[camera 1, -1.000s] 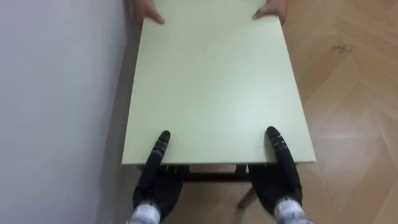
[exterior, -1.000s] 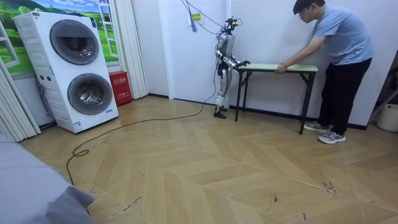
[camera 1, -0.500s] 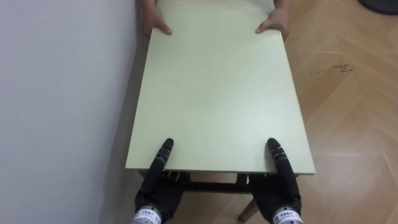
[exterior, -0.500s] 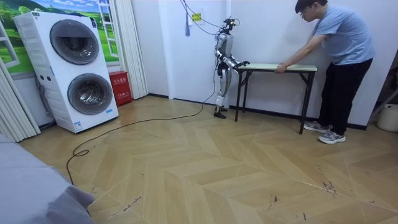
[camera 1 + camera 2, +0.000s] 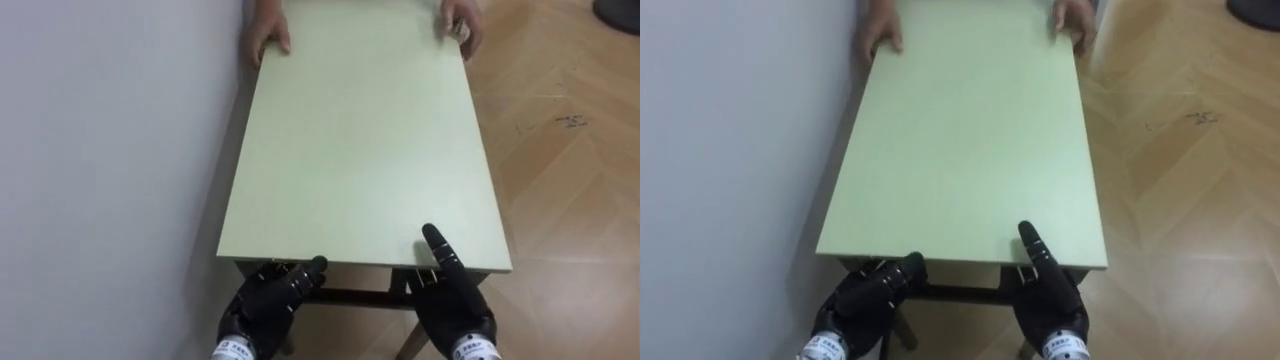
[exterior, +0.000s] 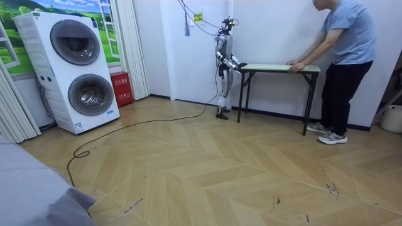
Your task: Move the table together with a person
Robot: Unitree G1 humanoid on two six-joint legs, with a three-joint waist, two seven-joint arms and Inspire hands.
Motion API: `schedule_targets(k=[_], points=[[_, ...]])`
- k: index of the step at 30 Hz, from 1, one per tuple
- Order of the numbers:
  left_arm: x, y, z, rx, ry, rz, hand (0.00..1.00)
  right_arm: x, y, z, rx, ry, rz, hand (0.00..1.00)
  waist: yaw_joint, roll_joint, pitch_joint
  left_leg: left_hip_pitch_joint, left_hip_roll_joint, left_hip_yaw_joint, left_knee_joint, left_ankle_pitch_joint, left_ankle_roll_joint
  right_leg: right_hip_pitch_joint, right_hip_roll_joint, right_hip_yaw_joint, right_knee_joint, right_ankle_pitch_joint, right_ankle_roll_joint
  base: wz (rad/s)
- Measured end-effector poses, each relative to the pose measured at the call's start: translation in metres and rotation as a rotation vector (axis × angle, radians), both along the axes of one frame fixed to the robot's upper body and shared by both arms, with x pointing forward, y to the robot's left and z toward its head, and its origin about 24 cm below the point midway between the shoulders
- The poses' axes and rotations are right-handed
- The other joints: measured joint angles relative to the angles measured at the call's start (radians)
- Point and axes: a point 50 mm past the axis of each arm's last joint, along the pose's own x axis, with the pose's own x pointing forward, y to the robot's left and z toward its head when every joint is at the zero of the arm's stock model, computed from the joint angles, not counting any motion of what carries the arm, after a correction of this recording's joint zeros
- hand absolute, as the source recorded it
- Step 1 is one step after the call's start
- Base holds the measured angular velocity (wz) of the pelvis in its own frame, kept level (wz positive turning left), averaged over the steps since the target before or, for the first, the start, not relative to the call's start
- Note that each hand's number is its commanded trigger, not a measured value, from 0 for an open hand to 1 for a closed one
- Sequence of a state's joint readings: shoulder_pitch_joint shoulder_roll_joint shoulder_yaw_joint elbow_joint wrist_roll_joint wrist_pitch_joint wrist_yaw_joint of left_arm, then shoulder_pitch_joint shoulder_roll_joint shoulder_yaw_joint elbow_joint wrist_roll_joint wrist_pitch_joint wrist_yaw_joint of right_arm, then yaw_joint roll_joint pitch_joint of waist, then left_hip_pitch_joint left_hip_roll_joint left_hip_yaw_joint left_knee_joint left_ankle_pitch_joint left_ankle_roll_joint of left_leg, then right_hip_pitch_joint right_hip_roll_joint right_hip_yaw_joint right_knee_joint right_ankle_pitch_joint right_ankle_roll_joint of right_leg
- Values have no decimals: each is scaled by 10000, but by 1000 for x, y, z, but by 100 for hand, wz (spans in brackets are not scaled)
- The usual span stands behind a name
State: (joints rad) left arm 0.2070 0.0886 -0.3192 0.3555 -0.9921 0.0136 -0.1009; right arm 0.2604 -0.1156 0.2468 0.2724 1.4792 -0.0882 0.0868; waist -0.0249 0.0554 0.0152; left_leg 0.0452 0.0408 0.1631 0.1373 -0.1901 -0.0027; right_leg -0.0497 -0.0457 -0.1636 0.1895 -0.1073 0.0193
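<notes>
The pale green table (image 5: 365, 150) stretches away from me, its long left side against the white wall. My right hand (image 5: 455, 300) is at the near edge with its thumb lying on the top and its fingers hidden underneath. My left hand (image 5: 268, 302) hangs just below the near edge, off the top, with relaxed fingers that hold nothing. A person's hands (image 5: 268, 35) grip the two long sides. In the room view I stand at the left end of the table (image 6: 273, 66), and the person (image 6: 344, 63) stands at its right end.
The white wall (image 5: 100, 150) runs close along the table's left side. Wooden floor (image 5: 570, 150) lies open to the right. In the room view, a stacked washer and dryer (image 6: 78, 69) and a red box (image 6: 121, 88) stand off to the left.
My left hand has slipped off the tabletop and now hangs below the near edge. My right thumb stays on the top. The person has straightened up, hands further towards the far end.
</notes>
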Motion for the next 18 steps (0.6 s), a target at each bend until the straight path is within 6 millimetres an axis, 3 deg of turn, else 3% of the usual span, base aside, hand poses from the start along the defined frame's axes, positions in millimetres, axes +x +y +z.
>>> schedule_targets(k=[5,10,18], points=[[0,0,0,188,-32,-162,0,0,0,0,-11,-71,89,0,15,-54,18,8,0,21,13,3,0,-10,2,18,-13,-7,-9,0],[-1,1,0,236,-44,-212,0,-2,2,-1,50,-68,207,0,18,-276,23,29,0,25,55,3,0,-12,-3,21,-36,-14,-7,0],[-2,1,0,185,-127,-312,0,-2,2,0,-284,-169,497,0,23,-332,29,17,0,39,55,3,0,-18,-5,13,-43,-40,-17,0]])
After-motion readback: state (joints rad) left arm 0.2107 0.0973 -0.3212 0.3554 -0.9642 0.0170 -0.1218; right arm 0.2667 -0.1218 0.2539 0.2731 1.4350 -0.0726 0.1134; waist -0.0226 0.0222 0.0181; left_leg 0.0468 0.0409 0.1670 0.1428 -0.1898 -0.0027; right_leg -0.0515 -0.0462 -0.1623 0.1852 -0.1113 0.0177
